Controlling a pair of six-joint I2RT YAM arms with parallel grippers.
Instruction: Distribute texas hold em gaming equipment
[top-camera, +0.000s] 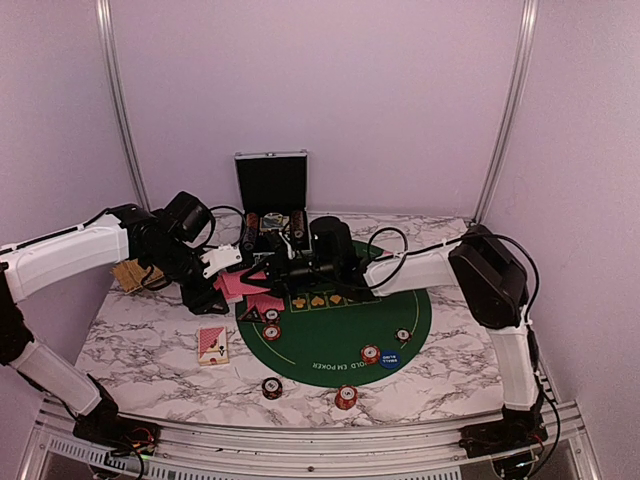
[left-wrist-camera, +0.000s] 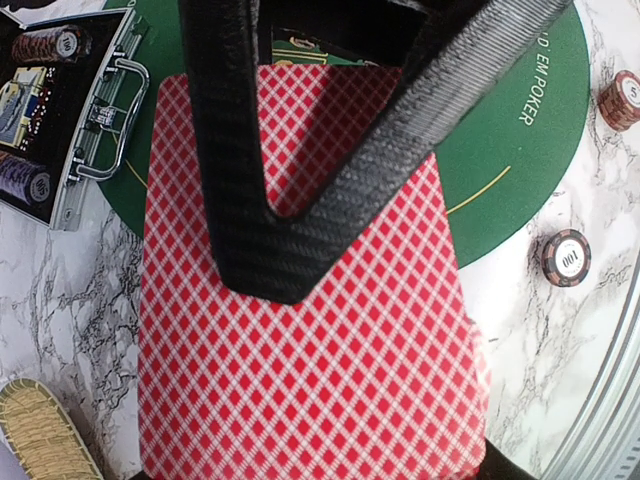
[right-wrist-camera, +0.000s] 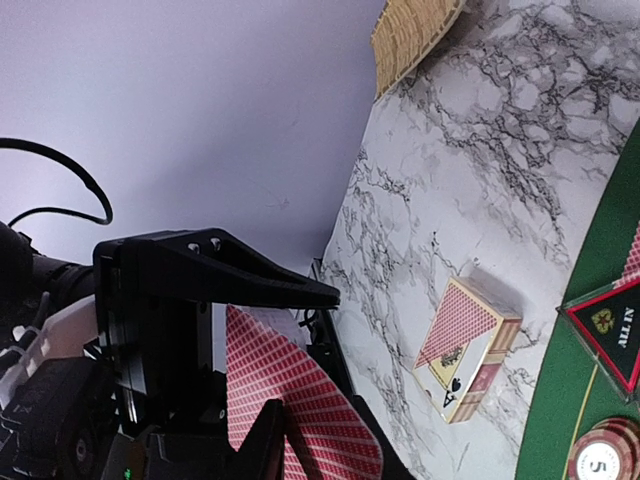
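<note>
My left gripper (top-camera: 230, 268) holds a fan of red-backed playing cards (top-camera: 240, 287), held above the mat's left edge. The cards fill the middle of the left wrist view (left-wrist-camera: 300, 380) and hide my left fingers there. My right gripper (top-camera: 266, 274) is nearly shut, with one finger (left-wrist-camera: 260, 220) lying over the top card. In the right wrist view the cards (right-wrist-camera: 300, 420) pass between the upper and lower fingers of the left gripper. Striped chips (top-camera: 370, 353) and a blue disc (top-camera: 388, 358) lie on the green mat (top-camera: 340, 335). A black triangular marker (right-wrist-camera: 610, 330) lies on the mat edge.
A boxed red card deck (top-camera: 212, 345) lies on the marble left of the mat and also shows in the right wrist view (right-wrist-camera: 468, 350). The open silver-edged case (top-camera: 272, 195) stands behind the mat. A woven tray (top-camera: 130, 275) sits at far left. Two chips (top-camera: 272, 388) (top-camera: 346, 397) lie near the front edge.
</note>
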